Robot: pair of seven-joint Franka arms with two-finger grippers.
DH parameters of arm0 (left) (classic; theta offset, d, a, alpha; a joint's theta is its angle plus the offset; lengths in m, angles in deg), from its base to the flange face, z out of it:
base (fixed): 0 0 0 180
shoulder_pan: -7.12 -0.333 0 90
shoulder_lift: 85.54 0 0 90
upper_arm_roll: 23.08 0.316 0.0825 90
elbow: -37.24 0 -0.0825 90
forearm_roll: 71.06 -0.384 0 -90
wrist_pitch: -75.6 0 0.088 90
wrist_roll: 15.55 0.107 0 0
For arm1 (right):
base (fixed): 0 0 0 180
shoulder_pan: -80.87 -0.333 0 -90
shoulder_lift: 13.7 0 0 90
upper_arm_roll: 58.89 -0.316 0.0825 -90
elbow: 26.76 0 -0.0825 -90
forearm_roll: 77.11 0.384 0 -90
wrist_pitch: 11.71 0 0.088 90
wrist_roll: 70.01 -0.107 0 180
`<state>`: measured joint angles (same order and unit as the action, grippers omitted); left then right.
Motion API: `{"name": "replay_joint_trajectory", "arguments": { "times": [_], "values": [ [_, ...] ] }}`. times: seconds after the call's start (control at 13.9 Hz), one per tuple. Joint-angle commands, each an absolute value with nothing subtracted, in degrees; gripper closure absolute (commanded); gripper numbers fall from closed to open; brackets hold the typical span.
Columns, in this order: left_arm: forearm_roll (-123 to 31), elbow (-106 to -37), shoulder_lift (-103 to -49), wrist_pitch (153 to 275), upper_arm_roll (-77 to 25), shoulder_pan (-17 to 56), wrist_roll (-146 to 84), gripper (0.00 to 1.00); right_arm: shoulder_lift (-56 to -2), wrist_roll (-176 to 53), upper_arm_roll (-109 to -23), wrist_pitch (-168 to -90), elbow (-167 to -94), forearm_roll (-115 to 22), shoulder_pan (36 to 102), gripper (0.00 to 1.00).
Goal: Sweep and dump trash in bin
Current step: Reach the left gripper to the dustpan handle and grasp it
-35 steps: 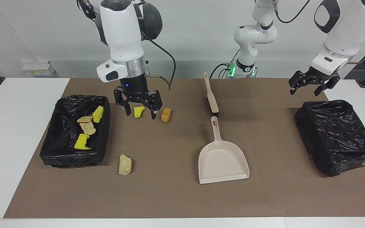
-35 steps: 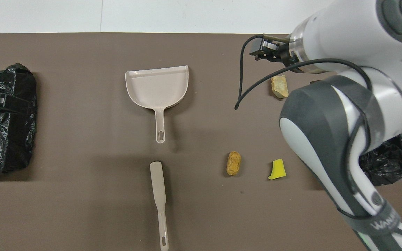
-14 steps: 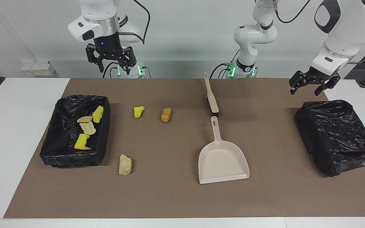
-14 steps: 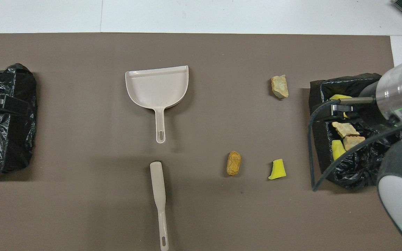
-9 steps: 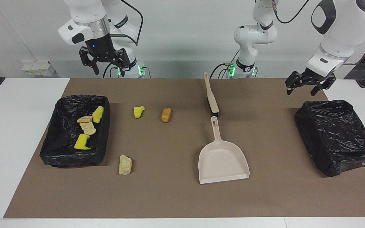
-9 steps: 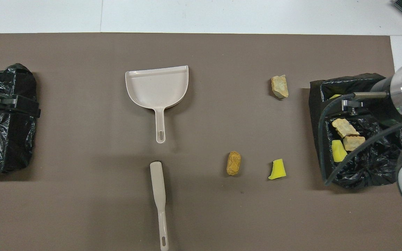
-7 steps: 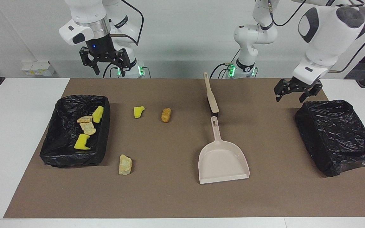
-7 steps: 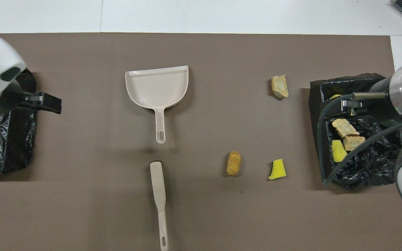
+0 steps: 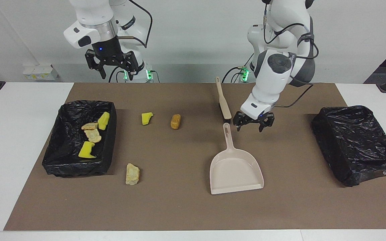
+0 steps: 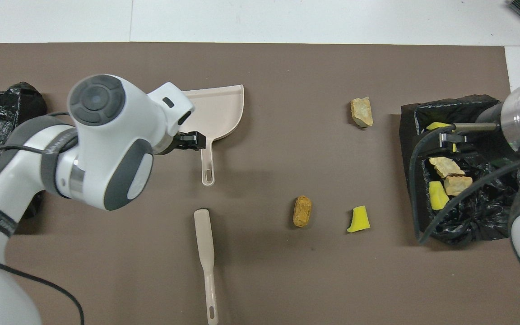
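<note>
- Three scraps of trash lie loose on the tabletop [image 9: 186, 207]: a yellow sponge chunk [image 9: 146, 118], an orange-brown bread-like piece [image 9: 175, 121] beside it, and a pale crumbly lump [image 9: 132, 174] farther from the robots, near the corner of the filled bin.
- Four more scraps sit inside the black-lined bin [image 9: 111, 140] at the right arm's end of the tabletop. A second lined bin [image 9: 357, 144] stands at the left arm's end; no scraps show in it.
- Left gripper [image 9: 254, 124]: fingers apart, empty, well above the tabletop just beside the dustpan handle [image 9: 227, 134], not touching it.
- Right gripper [image 9: 113, 67]: fingers apart, empty, raised near its base, waiting.
- The beige brush [image 9: 223, 100] lies nearer the robots than the dustpan [image 9: 235, 170], its head almost meeting the tip of the dustpan handle.
- Risk: the left gripper stands off to one side of the handle. Closing from there would likely miss, or catch one edge and swing the light pan round.
- Risk: brush head and handle tip are close. A descent a little toward the robots could nudge the brush or catch both.
- Risk: a grip near the handle's end may let the pan droop at its mouth when lifted.
- Risk: the loose scraps are well apart, the lump especially. A single sweep may scatter or roll them, the rounded bread-like piece most readily.
</note>
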<state>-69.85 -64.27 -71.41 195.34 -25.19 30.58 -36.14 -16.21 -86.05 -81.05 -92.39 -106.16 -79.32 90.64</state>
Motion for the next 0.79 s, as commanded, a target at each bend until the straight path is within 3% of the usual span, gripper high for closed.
{"name": "replay_joint_trajectory", "arguments": {
  "times": [0.0,0.36,0.72],
  "values": [
    [-69.39,-69.09,-70.51,203.63,-24.14,34.44,-39.97,0.00,-14.49,-85.04,-79.19,-91.78,-107.80,-77.63,89.22,0.00],
    [-69.39,-74.29,-72.27,206.47,-24.23,35.60,-40.77,0.00,-14.40,-85.04,-78.23,-91.17,-107.80,-77.63,88.26,0.00],
    [-69.39,-76.04,-73.23,206.91,-24.31,36.38,-41.91,0.18,-13.70,-85.30,-76.20,-90.81,-108.32,-77.63,86.32,0.00]
  ]
}}
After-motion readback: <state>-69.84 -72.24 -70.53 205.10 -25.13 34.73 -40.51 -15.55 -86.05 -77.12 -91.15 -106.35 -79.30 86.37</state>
